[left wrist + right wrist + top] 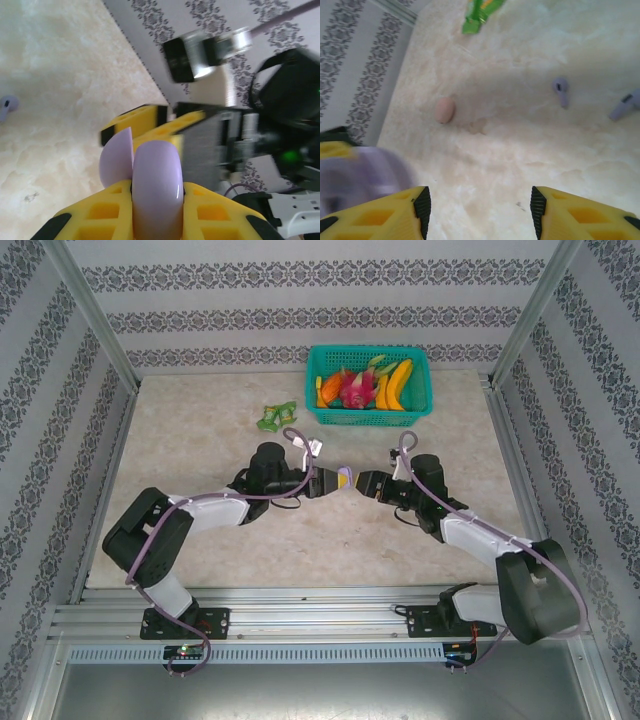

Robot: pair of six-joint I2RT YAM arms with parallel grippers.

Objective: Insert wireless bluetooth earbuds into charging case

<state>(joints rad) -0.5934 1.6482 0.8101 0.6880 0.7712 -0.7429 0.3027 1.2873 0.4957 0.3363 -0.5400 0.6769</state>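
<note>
Holding: the left gripper was clamped on the lilac charging case, whose lid stood swung open beside the body.
Right hand: the right gripper had its jaws standing apart with bare table between them and nothing held.
Meeting point: in the top view the 2 grippers faced each other tip to tip, almost touching, over the middle of the table.
Earbuds: 2 lilac earbuds lay on the table near each other, well apart from the case.
Pink oval: a small pink oval lay alone on the table towards the wall; it may have been a pink earbud, but it was too soft to tell.
Edges: patterned walls closed the table at the back and on both sides.
Far edge: a teal basket of toy fruit sat against it, right of centre, with a green toy near its left.
Open room: bare table spread left and right of the grippers and nearer than them.
Left wrist view: it gave the open lid close up, plus 1 lilac bud at its left edge.
Right wrist view: it gave the case as a lilac blur at lower left and the green toy at its top edge.
</note>
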